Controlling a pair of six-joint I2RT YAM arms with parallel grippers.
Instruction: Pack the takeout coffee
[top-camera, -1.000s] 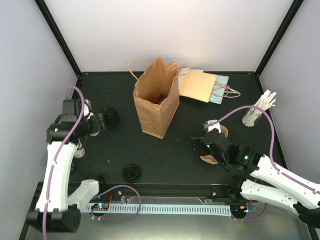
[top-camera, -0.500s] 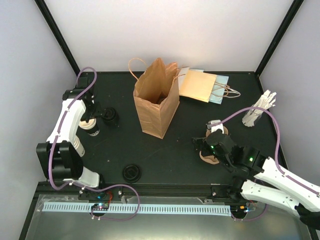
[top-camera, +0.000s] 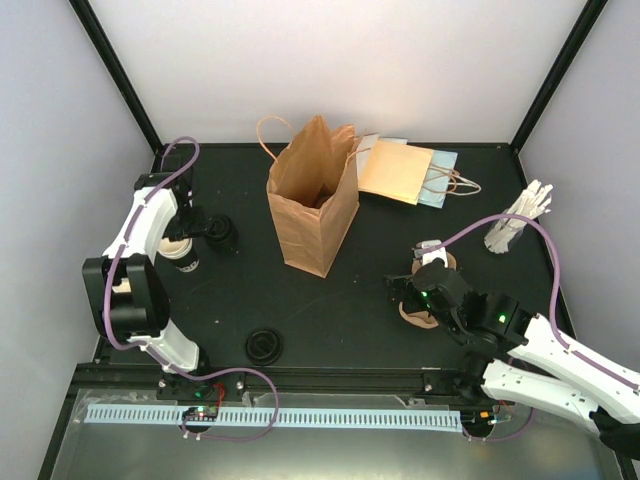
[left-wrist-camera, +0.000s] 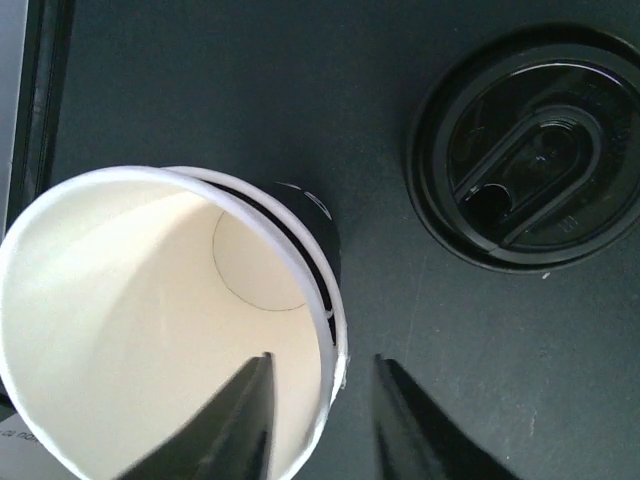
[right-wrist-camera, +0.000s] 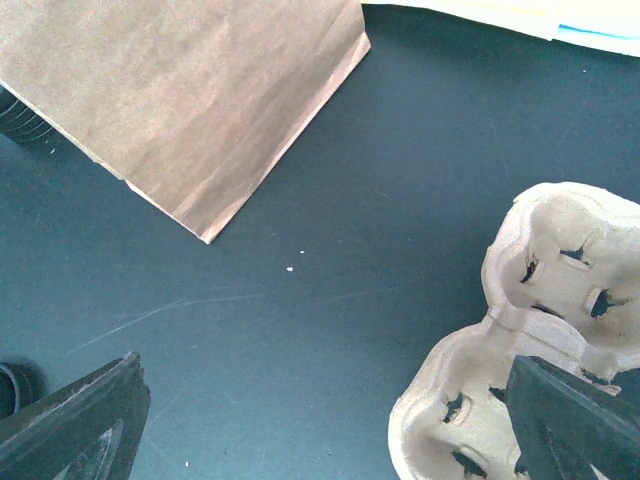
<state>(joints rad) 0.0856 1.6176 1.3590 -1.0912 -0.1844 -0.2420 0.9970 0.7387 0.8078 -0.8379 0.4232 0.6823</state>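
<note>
Black fingers (left-wrist-camera: 240, 430) of the left claw (left-wrist-camera: 325, 375) straddle the paper cup (left-wrist-camera: 130, 330) wall, one inside and one outside, not visibly pinching yet. The cup stands well left of the brown bag (top-camera: 312, 200), with a lid (left-wrist-camera: 530, 160) beside it. Best to pinch gently and lift straight. The right claw (right-wrist-camera: 322, 375) gapes, unladen.

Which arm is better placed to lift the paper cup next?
Left: the left tool straddles the rim of the cup. The right tool hangs open by the carrier, far from it.
</note>
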